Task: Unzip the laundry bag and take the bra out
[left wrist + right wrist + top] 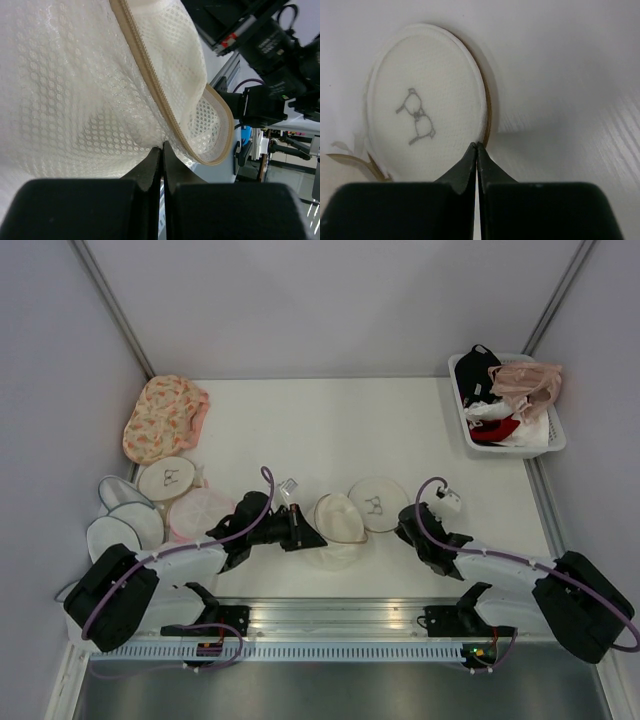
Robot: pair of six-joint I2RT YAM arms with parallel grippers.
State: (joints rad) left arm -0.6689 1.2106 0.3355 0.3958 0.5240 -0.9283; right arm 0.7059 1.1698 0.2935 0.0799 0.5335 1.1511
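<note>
The left tool (161, 150) pinches laundry bag (342, 522) mesh — right tool (477, 148) closed at its rim.

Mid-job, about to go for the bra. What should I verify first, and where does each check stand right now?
1. left gripper shut on laundry bag mesh: ok.
2. zip tape parted, bag open: ok.
3. lid with icon flapped aside: ok.
4. right gripper shut at lid rim, actually holding it: cannot tell.
5. bra visible inside: cannot tell.
6. spare pouches away from work area: ok.
</note>
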